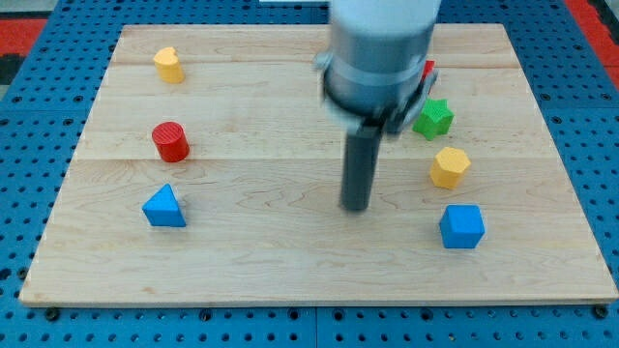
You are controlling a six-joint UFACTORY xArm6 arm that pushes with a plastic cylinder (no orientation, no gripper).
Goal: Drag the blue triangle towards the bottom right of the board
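A pale wooden board (290,261) is seen laid over a blue perforated table (29,193), filling most of the view. Above its middle, the blurred grey body of the arm (379,48) is seen coming down from the view's top, ending in a straight dark rod. My tip (356,207) is set on bare wood near the board's centre, touching no block; nothing is held by it, since it has no jaws to open or close.

The blue cube (462,226) is found at the view's lower right, with the yellow hexagonal block (450,166) just above it and the green star-shaped block (433,118) above that. A red block (428,70), its shape not made out, is mostly hidden behind the arm.

The blue triangle (164,207) is placed at the view's lower left, well apart from my tip. The red cylinder (171,141) is seen above it, and a yellow block (168,65) near the upper left corner.
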